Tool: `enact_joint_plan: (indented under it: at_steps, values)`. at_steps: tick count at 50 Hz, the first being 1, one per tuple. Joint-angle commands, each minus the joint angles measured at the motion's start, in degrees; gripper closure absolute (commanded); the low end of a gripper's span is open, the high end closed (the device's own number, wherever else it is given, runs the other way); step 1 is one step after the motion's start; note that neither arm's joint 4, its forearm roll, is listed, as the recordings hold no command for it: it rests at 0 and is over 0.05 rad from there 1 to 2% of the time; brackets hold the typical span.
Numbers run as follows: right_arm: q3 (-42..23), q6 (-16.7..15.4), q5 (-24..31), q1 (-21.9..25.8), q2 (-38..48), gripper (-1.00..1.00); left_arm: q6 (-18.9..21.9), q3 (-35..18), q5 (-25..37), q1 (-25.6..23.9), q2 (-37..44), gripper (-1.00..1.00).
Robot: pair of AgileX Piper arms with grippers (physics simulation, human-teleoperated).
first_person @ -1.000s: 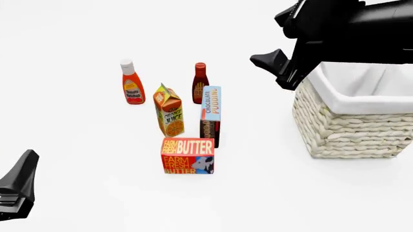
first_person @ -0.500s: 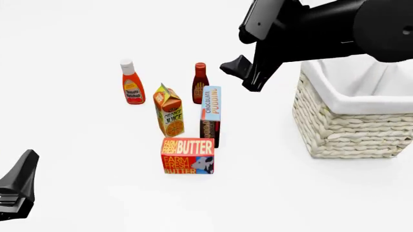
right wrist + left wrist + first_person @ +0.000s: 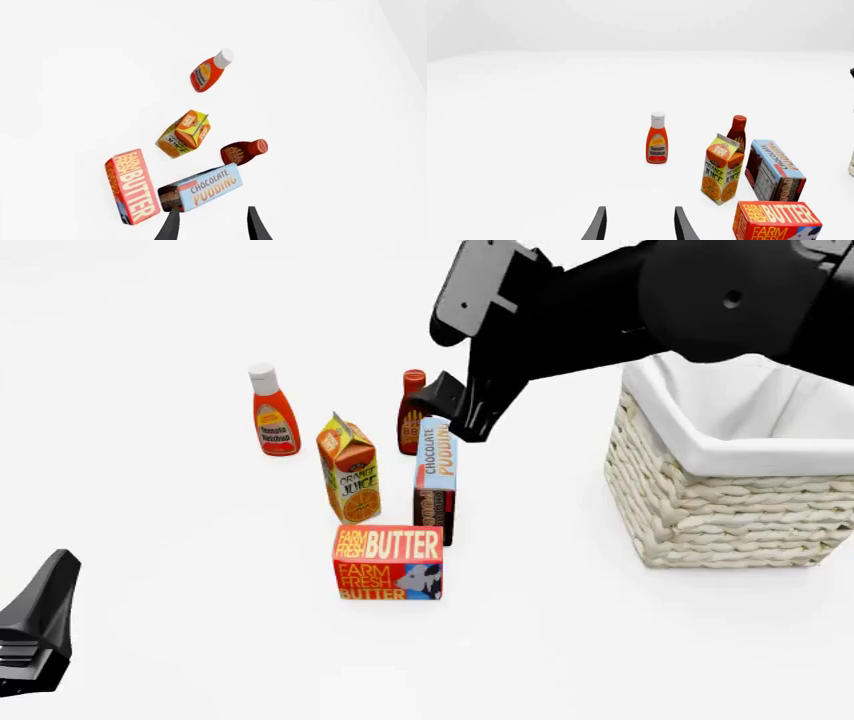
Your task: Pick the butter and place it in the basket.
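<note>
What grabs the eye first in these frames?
The big black right arm, its end effector hanging open above the chocolate pudding box mid-table. Next, the large wicker basket at the right. Then the bright butter, nearest item of the grocery cluster, untouched on the table.

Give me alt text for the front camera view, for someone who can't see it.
A black right gripper reaches in above a tall chocolate pudding box, with the red-orange butter box standing untouched on the white table nearer the camera. An orange juice carton, ketchup bottle and dark sauce bottle stand nearby; the wicker basket sits right, the left gripper low left.
</note>
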Motion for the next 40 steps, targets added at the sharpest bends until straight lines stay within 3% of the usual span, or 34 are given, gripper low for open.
enact_joint_plan:
  at_steps: [1, 2, 3, 5, 40]
  values:
    - [-2.6, 1.2, 1.6, 2.2, 2.5, -1.00, 0.0, 0.0, 0.0, 0.0, 0.0, -1.00]
    - [-2.7, 0.9, 1.3, 2.3, 2.8, -1.00, 0.0, 0.0, 0.0, 0.0, 0.0, -1.00]
    - [-1.0, -1.8, -0.9, 0.2, 2.3, -1.00, 0.0, 0.0, 0.0, 0.0, 0.0, -1.00]
    - [-3.3, 0.9, 1.4, 2.6, 3.4, -1.00, 0.0, 0.0, 0.0, 0.0, 0.0, -1.00]
    - [-7.2, 3.3, 4.0, 7.2, 7.9, -1.00, 0.0, 0.0, 0.0, 0.0, 0.0, -1.00]
